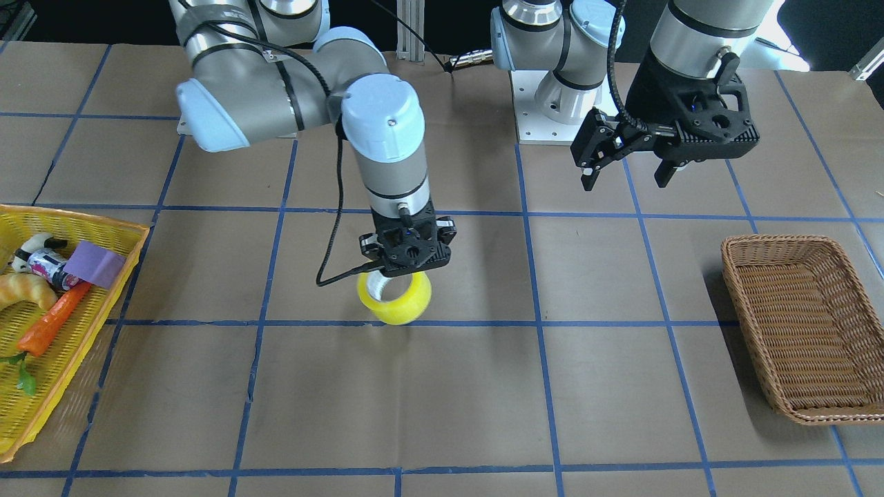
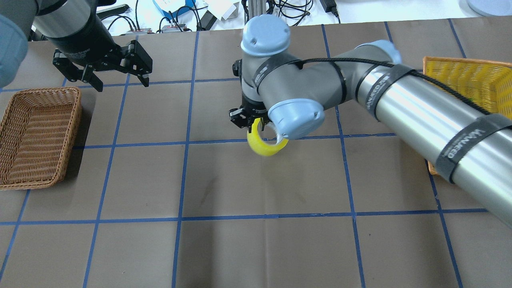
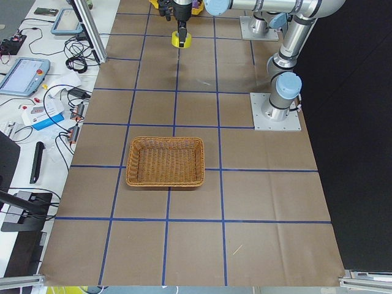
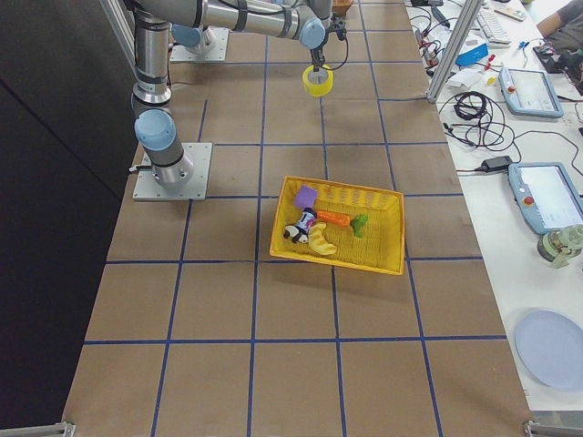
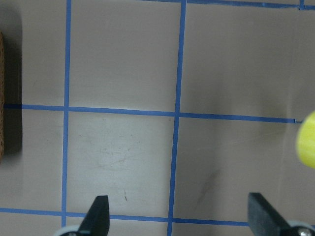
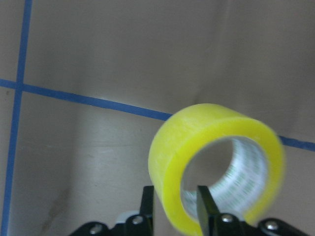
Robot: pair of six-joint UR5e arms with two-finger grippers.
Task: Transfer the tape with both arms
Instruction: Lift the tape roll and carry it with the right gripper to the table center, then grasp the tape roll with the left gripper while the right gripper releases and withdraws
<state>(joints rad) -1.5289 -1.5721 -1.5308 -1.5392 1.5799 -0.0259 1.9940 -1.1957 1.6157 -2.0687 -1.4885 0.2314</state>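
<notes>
The yellow tape roll [image 1: 395,298] hangs roughly flat from my right gripper [image 1: 407,266] over the middle of the table. In the right wrist view the gripper [image 6: 176,204] is shut on the roll's wall [image 6: 216,157], one finger outside and one inside the grey-white core. The roll also shows in the overhead view [image 2: 264,146]. My left gripper [image 1: 625,176] is open and empty, held high near the robot's base, well apart from the tape. In the left wrist view its gripper [image 5: 179,211] stands wide, with the tape's edge [image 5: 307,145] at the right.
A brown wicker basket [image 1: 808,324] stands on the left arm's side, also in the overhead view [image 2: 36,136]. A yellow basket [image 1: 76,221] on the right arm's side holds a purple flat piece [image 1: 97,264], a carrot [image 1: 52,321] and other toys.
</notes>
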